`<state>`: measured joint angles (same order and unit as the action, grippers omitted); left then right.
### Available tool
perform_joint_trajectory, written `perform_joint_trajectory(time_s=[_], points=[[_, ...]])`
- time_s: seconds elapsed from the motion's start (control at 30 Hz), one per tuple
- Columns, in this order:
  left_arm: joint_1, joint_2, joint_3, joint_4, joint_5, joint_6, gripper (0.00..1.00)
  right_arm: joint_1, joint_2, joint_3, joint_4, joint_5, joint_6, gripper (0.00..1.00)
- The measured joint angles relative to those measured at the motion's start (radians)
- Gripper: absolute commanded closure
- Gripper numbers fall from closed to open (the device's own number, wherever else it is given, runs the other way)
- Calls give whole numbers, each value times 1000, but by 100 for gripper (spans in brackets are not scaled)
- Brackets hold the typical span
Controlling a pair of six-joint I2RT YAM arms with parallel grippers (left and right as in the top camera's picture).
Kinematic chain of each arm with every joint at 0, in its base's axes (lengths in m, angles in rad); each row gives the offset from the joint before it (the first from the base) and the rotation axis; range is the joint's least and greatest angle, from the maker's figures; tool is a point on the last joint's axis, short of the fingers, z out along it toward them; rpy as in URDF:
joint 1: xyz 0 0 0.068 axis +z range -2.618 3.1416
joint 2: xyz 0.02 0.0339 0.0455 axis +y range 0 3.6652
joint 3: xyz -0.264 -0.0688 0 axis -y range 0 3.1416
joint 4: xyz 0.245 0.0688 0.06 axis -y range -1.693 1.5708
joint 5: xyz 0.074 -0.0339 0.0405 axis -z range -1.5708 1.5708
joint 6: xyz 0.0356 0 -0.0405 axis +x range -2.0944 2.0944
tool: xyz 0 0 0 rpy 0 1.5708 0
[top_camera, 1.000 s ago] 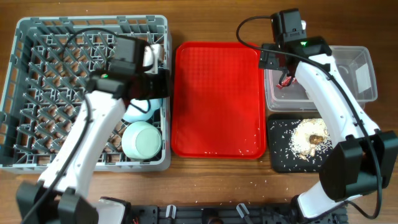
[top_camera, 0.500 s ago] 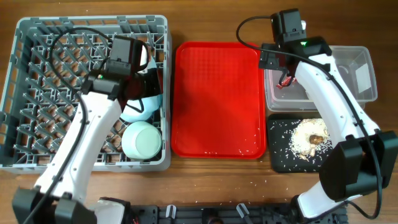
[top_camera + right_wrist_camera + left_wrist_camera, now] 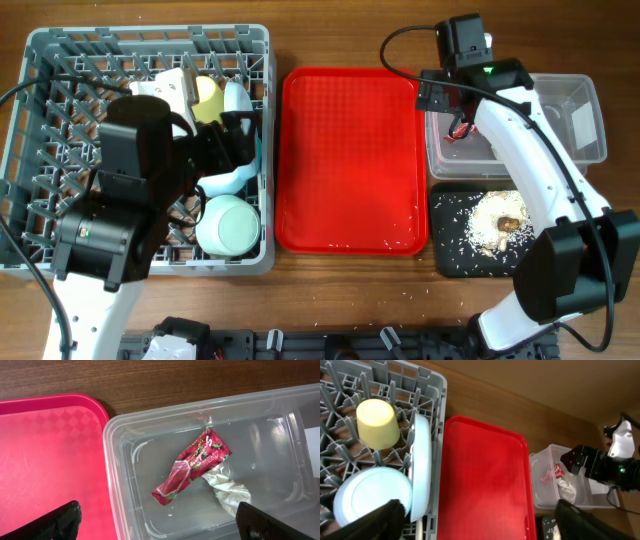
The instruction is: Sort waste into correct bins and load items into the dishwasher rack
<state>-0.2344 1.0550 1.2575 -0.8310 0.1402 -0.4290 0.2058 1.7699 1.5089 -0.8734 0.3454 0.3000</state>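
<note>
The grey dishwasher rack sits at the left of the wooden table, beside the flat red tray. The clear tub and black tray lie to the right. The left end effector hangs above the rack, spread wide and empty. The right end effector hovers over the tub, likewise spread. Along the rack's right side are the blue plate on edge, an upturned blue bowl, a green bowl and a yellow cup. The red wrapper and white tissue lie in the tub, and the rice scraps lie in the black tray.

Brown wood-grain table, evenly lit
</note>
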Motion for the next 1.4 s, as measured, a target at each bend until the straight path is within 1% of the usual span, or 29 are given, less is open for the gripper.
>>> perform_joint_trajectory(time_s=[0.97, 1.0, 1.1, 1.27, 1.33, 1.37, 1.4], points=[[0, 21, 0, -7, 0, 0, 0, 3, -11, -2, 0, 0, 0, 0], [0, 21, 0, -7, 0, 0, 0, 7, -35, -3, 0, 0, 0, 0], [0, 21, 0, -7, 0, 0, 0, 35, -183, -5, 0, -1, 0, 0], [0, 21, 0, -8, 0, 0, 0, 51, -551, -4, 4, 0, 0, 0], [0, 21, 0, -7, 0, 0, 0, 52, -661, -3, 3, 0, 0, 0], [0, 21, 0, -8, 0, 0, 0, 52, -672, -3, 3, 0, 0, 0], [0, 21, 0, -7, 0, 0, 0, 51, -778, -3, 3, 0, 0, 0]])
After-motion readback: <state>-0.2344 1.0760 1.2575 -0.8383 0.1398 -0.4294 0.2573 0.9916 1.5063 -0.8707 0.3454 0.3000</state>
